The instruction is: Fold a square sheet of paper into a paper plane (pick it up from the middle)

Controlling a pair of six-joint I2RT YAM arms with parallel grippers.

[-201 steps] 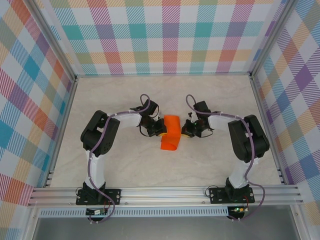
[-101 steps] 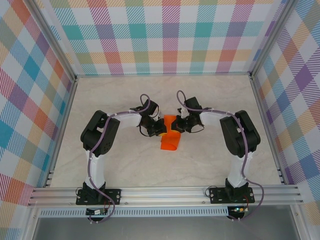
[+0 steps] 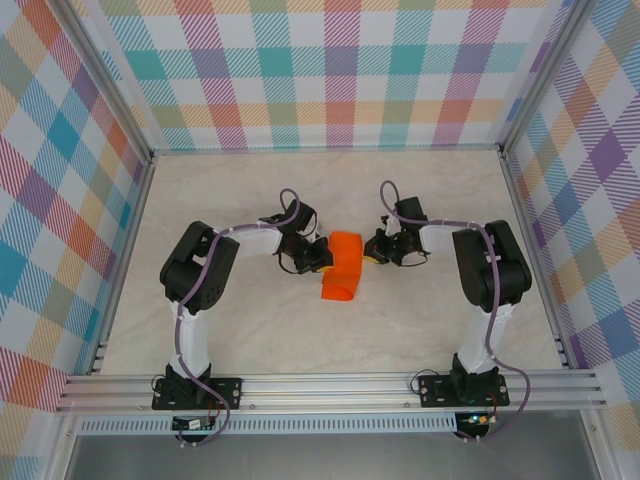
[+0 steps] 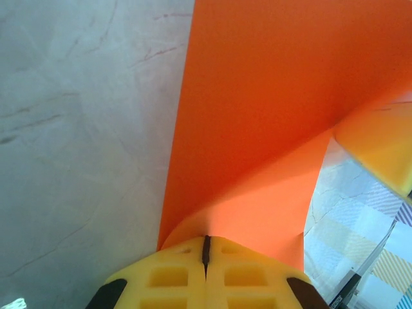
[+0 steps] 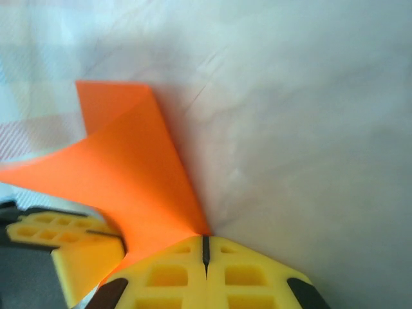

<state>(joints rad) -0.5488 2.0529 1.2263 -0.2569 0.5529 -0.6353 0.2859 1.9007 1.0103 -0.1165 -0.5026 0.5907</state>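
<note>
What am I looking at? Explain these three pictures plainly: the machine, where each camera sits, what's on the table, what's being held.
These are two robot arms bolted at the near edge of a pale table. The wide picture is taken from above and behind them. The two close-ups come from a camera on each wrist, so the yellow blocks at the bottom are that arm's own fingers. The one object is the square sheet of paper, bright orange and curled. The left gripper is shut on one side of it, and the right gripper is shut on the opposite side; in each close-up the paper runs out from between the closed fingers.
</note>
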